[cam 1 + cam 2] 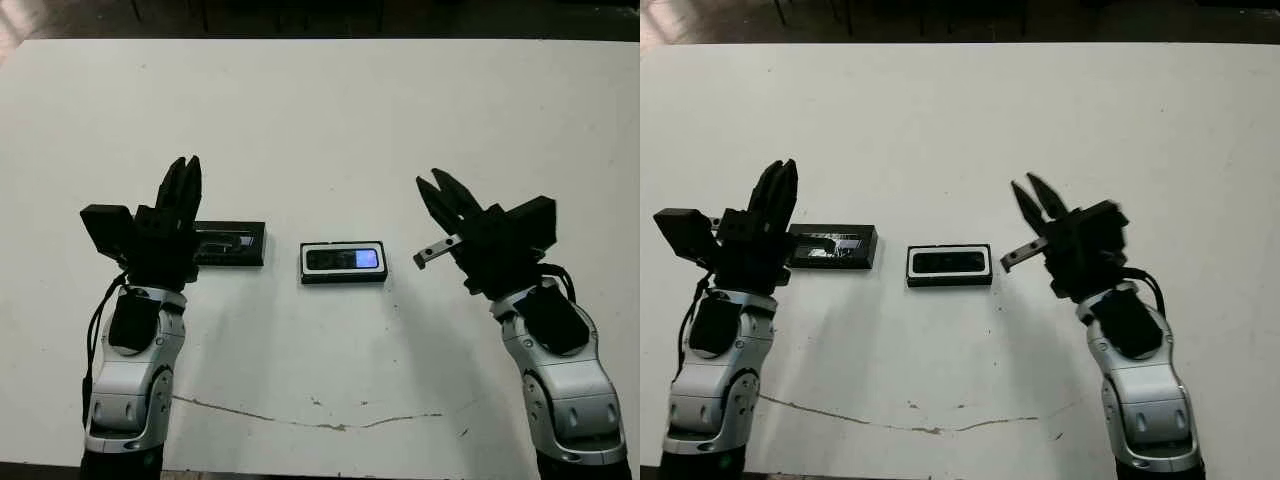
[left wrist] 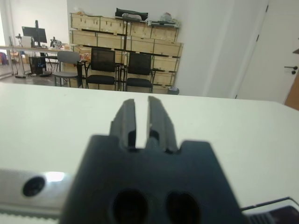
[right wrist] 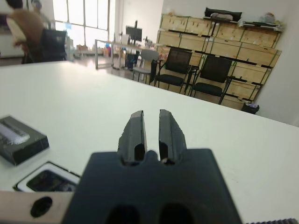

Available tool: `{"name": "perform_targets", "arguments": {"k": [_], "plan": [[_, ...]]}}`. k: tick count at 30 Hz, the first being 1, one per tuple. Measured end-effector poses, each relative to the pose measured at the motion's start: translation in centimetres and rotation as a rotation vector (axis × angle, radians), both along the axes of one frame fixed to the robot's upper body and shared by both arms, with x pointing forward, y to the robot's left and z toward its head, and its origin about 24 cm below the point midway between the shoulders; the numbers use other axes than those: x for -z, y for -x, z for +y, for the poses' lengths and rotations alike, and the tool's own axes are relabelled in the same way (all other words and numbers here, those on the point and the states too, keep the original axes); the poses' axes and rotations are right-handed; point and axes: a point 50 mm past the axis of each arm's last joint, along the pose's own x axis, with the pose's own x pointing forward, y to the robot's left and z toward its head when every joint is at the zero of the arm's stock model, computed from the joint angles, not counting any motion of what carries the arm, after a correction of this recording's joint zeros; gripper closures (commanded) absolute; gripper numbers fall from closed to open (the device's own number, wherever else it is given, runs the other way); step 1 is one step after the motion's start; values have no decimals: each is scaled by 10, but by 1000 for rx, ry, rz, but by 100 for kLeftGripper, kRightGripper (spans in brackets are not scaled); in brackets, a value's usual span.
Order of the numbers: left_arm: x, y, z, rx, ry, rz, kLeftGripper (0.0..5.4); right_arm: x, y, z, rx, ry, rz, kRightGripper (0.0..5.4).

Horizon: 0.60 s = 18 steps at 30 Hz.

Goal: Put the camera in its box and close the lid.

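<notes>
Left eye view shows the camera point(image 1: 343, 259) already lying in the box point(image 1: 343, 276), its small screen lit blue, so the first half of the task looks done and the lid point(image 1: 231, 244) is what remains. The box sits on the white table point(image 1: 320, 120) between the two claws, nearer the right one, just off the inner side of its fingers. The lid lies flat right beside the left gripper point(image 1: 183, 172), partly tucked behind that claw's black body on its inner side, and apart from the box by a small strip of bare table.

Both claws hover above the table with nothing in them. The left gripper's fingers point(image 2: 160, 119) stand with only a narrow slit between them. The right gripper point(image 1: 1035, 195) has its fingers a little spread, the gap clear in the right wrist view.

My judgement: the step in hand is fetching the lid. The next move calls for the left claw to widen, drop to the lid's long edges, pinch it, and carry it toward the box, lining up the matching footprints before pressing down.
</notes>
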Motion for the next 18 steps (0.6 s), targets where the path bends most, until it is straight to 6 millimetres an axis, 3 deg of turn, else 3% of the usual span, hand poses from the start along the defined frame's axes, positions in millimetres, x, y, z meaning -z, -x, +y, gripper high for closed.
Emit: {"name": "perform_targets", "arguments": {"k": [5, 10, 14, 18], "plan": [[-13, -3, 16, -18, -110, -33, 540, -5, 3, -3, -18, -18, 1, 539], [-44, -14, 42, 51, -387, -71, 540, -4, 6, -6, -41, -5, 14, 539], [-65, -29, 57, 224, -596, 35, 540, -5, 10, -7, -64, -1, 23, 539], [-77, -46, 58, 390, -724, 195, 540, -5, 11, -7, -85, -4, 27, 539]]}}
